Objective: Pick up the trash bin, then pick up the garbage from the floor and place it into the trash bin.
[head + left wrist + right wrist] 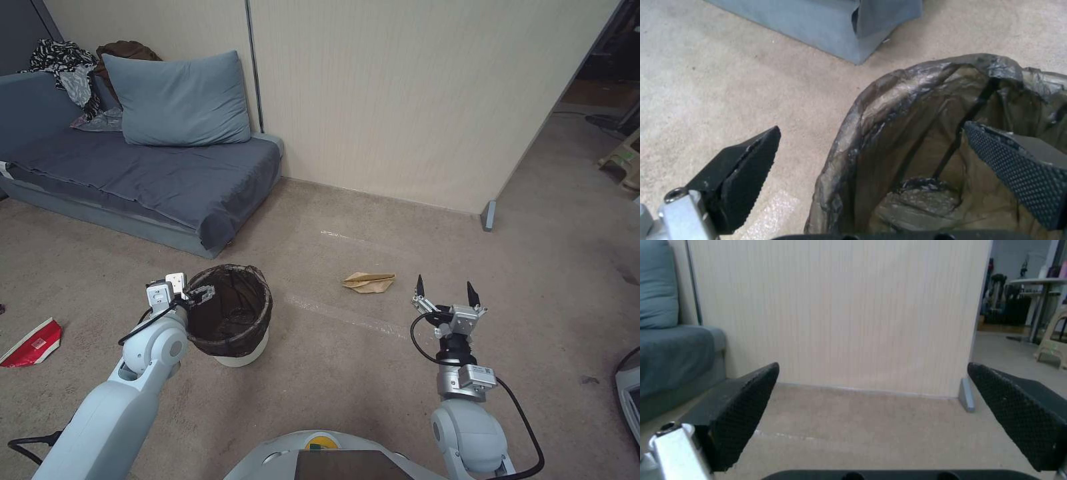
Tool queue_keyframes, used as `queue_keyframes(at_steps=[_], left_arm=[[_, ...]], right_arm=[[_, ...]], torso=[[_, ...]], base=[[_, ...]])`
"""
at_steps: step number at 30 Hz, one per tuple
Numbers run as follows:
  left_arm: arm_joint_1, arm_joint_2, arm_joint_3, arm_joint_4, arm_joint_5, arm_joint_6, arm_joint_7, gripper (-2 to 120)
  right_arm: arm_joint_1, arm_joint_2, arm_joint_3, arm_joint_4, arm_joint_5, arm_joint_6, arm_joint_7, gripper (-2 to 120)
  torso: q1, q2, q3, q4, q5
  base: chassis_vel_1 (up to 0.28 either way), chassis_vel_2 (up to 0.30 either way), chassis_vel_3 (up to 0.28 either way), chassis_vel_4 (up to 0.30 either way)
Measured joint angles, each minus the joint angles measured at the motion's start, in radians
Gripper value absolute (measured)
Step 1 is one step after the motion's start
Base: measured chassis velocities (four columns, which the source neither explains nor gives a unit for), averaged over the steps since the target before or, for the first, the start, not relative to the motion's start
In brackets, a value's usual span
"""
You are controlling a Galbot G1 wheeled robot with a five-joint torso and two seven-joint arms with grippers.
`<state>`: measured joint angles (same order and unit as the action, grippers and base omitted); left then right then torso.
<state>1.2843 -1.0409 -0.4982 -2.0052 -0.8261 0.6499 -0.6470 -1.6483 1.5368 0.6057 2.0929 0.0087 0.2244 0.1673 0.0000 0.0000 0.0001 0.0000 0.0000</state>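
Beige carpet holds the white trash bin, dark-lined, its rim straddled by the wide-spread left hand.

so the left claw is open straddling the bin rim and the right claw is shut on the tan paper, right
Not quite. The left claw does stand open across the rim of the trash bin, one finger inside the liner. But the right claw is open and holds nothing; the tan paper lies on the carpet to the left of it, as the head view shows.

White trash bin (dark brown liner), tan paper, grey-blue sofa.
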Motion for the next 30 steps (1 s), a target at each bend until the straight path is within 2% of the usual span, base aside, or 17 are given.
queue_keyframes(at_steps=[17, 30], left_arm=[[-0.071, 0.013, 0.025, 0.061, -0.125, 0.065, -0.099, 99], [-0.091, 0.025, 0.026, 0.113, -0.156, 0.083, -0.118, 99]], right_arm=[[0.002, 0.011, -0.01, -0.008, -0.001, 0.002, 0.002, 100], [0.005, 0.017, -0.015, -0.011, -0.002, 0.004, 0.003, 100]], torso=[[0.0, 0.0, 0.0, 0.0, -0.0001], [0.0, 0.0, 0.0, 0.0, -0.0001]], base=[[0.0, 0.0, 0.0, 0.0], [0.0, 0.0, 0.0, 0.0]])
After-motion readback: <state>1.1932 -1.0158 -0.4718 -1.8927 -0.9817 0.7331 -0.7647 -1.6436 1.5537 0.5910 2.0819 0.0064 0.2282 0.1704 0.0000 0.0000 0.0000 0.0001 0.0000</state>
